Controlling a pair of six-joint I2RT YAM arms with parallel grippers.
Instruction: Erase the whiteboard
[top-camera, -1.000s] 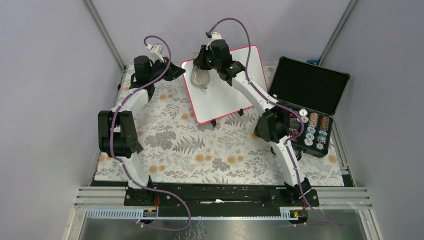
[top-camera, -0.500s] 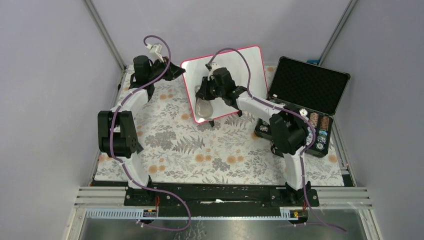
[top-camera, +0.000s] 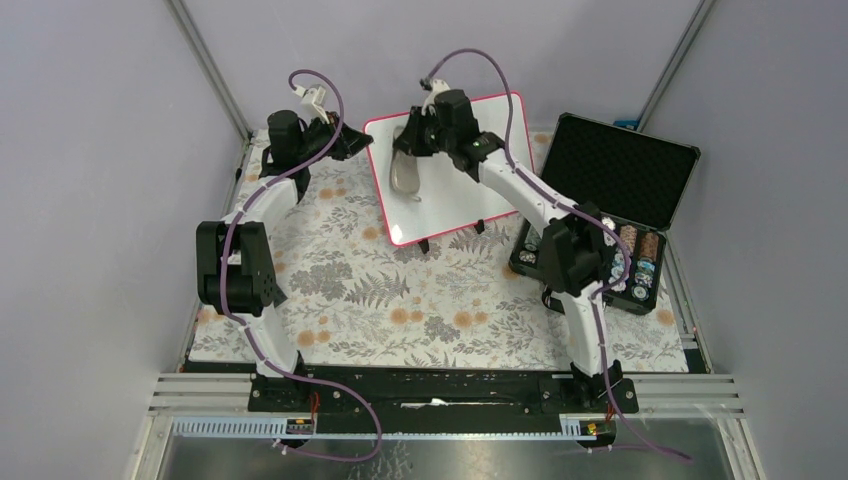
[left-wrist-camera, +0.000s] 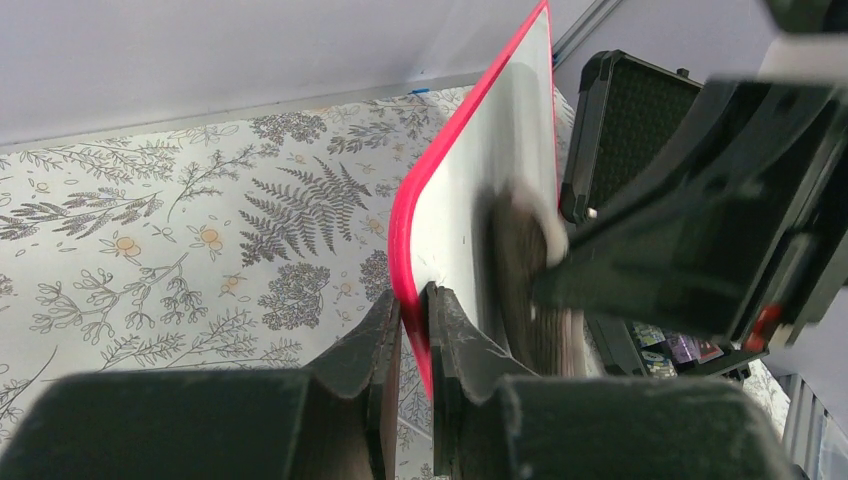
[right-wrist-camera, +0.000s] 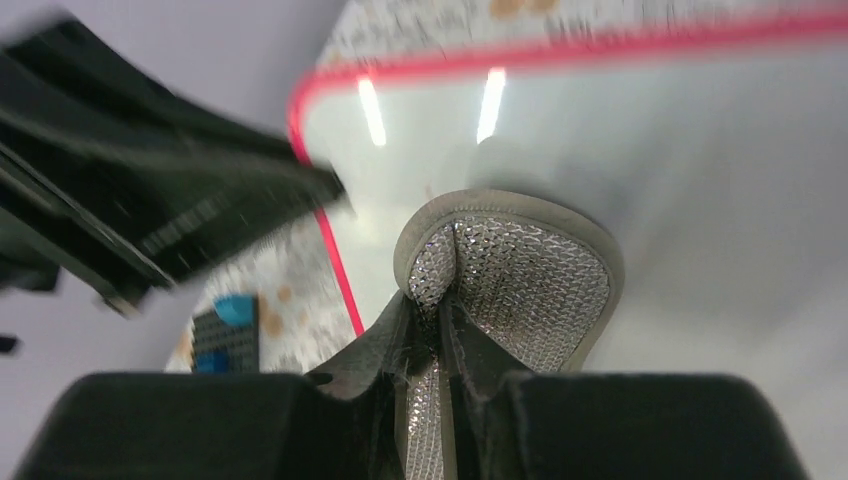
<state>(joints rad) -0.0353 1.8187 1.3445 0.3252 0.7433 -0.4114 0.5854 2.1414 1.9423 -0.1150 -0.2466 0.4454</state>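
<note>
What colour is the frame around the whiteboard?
The whiteboard frame is pink-red, clearest in the left wrist view.

The whiteboard (top-camera: 440, 205) has a smooth, glossy white face that mirrors two strip lights, and its smooth pink-red frame (left-wrist-camera: 402, 215) looks like plastic. The wiping pad (right-wrist-camera: 525, 275) is grey cloth with a shiny, bumpy mesh weave and a plain matt taupe border. The floral cloth (top-camera: 400, 300) on the surface looks matt, the open case (top-camera: 615, 165) is lined with dimpled matt black foam, and the left gripper (left-wrist-camera: 413, 305) has jaws of matt black plastic.
</note>
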